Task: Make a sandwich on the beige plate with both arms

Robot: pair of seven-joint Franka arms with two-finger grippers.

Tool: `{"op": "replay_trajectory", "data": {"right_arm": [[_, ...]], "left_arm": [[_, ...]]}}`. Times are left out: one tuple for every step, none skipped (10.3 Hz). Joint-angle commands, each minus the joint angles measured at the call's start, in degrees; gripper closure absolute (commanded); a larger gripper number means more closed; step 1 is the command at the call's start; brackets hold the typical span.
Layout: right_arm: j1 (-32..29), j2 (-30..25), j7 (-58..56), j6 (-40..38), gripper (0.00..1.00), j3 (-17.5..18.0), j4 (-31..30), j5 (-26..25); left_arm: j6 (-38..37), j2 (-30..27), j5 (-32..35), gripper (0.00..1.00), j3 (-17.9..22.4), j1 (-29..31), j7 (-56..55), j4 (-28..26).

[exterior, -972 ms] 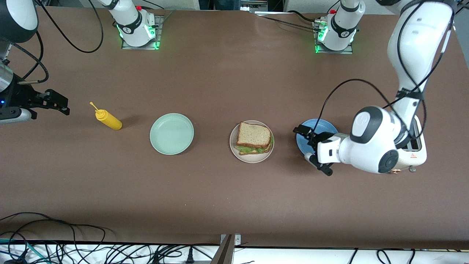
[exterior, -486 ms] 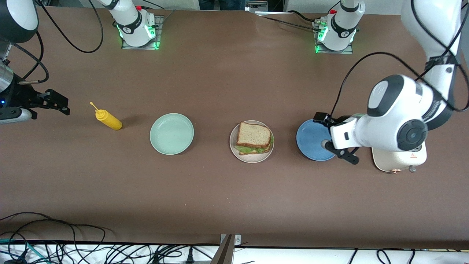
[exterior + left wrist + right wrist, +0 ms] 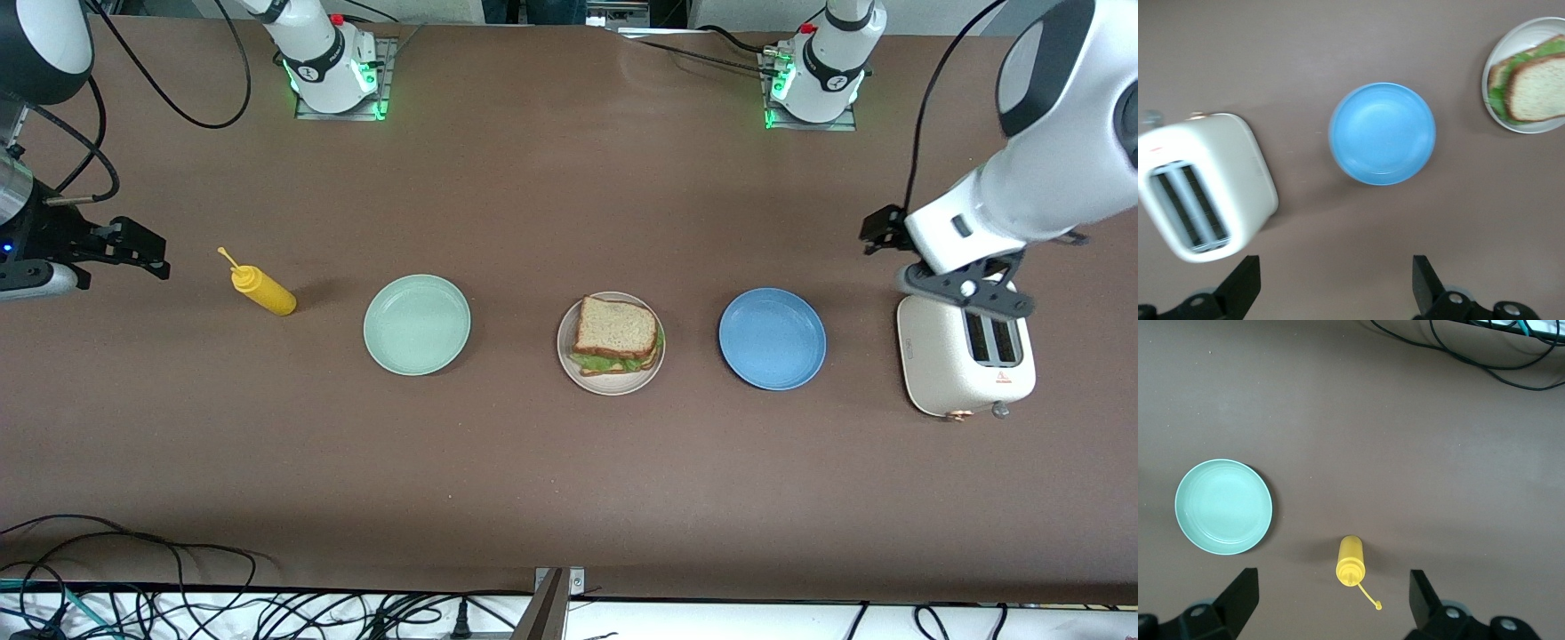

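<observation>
The sandwich point(image 3: 616, 336), two brown-crusted bread slices with green lettuce between them, lies on the beige plate point(image 3: 613, 386) in the middle of the table. The left wrist view also shows the sandwich point(image 3: 1537, 85) on the beige plate point(image 3: 1489, 107). My left gripper point(image 3: 898, 258) hangs open and empty over the table next to the toaster point(image 3: 965, 369), its fingertips point(image 3: 1245, 280) wide apart. My right gripper point(image 3: 151, 253) waits open and empty at the right arm's end of the table, over the spot beside the yellow bottle point(image 3: 263, 292).
A blue plate point(image 3: 772, 339) sits between the beige plate and the toaster. A mint-green plate point(image 3: 417, 324) lies between the sandwich and the yellow squeeze bottle point(image 3: 1351, 560). Cables point(image 3: 133, 569) run along the table edge nearest the front camera.
My left arm has risen and swung away from over the blue plate toward the toaster at its own end of the table. The right arm and the sandwich have not moved.
</observation>
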Motion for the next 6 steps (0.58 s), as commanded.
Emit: {"op": "replay_trajectory", "data": {"right_arm": [[-0.1,-0.2,0.4,-0.4,0.0,0.1,0.2,0.9],[-0.1,-0.2,0.4,-0.4,0.0,0.1,0.2,0.9],[-0.1,-0.2,0.4,-0.4,0.0,0.1,0.2,0.9],[-0.1,-0.2,0.4,-0.4,0.0,0.1,0.2,0.9],[-0.1,-0.2,0.4,-0.4,0.0,0.1,0.2,0.9],[-0.1,-0.2,0.4,-0.4,0.0,0.1,0.2,0.9]], "left_arm": [[6.6,-6.8,1.9,0.0,5.4,-2.6,-0.2,-6.7],[7.0,-7.2,1.9,0.0,5.9,-2.4,1.5,-6.7],[7.0,-9.2,1.3,0.0,6.6,-2.4,4.2,-8.3],[7.1,-10.6,-2.1,0.0,7.6,-2.4,4.2,-9.9],[7.1,-10.8,-4.7,0.0,9.1,-2.5,4.3,-10.2],[7.1,-11.1,-5.0,0.0,9.3,-2.6,4.0,-10.3]]}}
